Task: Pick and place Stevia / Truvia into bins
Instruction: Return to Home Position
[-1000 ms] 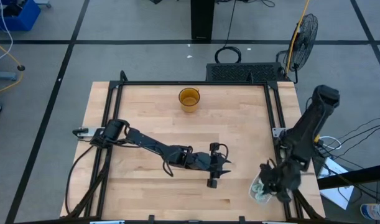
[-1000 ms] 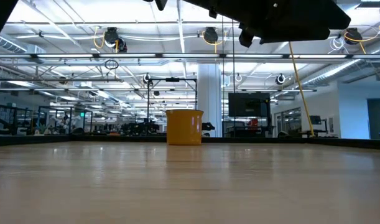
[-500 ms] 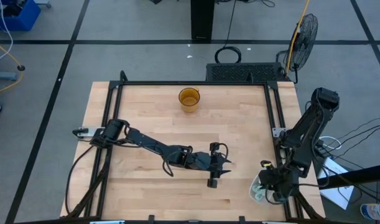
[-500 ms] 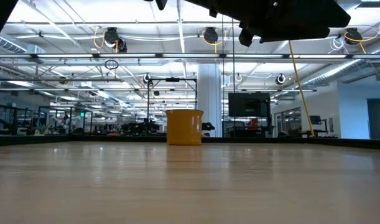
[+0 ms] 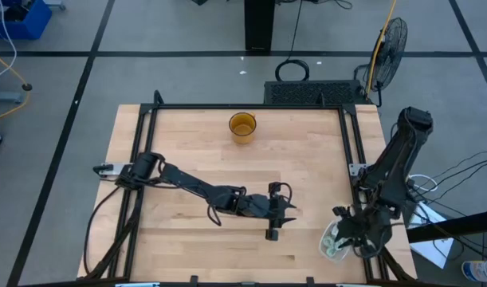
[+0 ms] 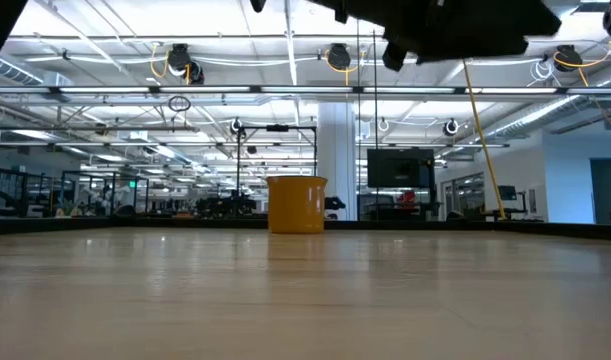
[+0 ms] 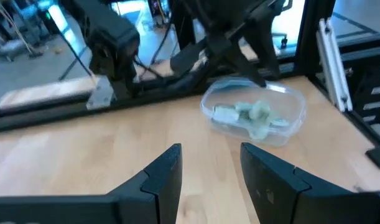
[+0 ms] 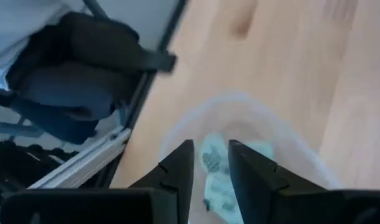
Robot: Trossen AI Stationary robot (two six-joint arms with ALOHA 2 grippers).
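The clear round tub (image 5: 329, 244) stands at the table's near right corner with several pale green and white sachets (image 7: 250, 115) lying in it. The amber cup (image 5: 243, 126) stands upright near the far edge, also in the low view (image 6: 297, 204). My right gripper (image 8: 211, 163) hangs over the tub, fingers pointing down and slightly apart, with sachets (image 8: 212, 167) showing below the gap. My left gripper (image 7: 209, 167) is open and hovers well above bare wood mid-table (image 5: 283, 219), facing the tub. No sachets show on the tabletop.
A black metal frame (image 5: 351, 143) runs along the table's edges, and its right rail passes close to the tub. My left arm (image 5: 195, 187) stretches across the table's middle. Bare wood (image 5: 187, 135) lies around the cup. A fan (image 5: 386, 44) stands on the floor beyond.
My right arm has shifted a little while its gripper has stayed over the clear tub. The left arm, the cup and the tub have kept still.
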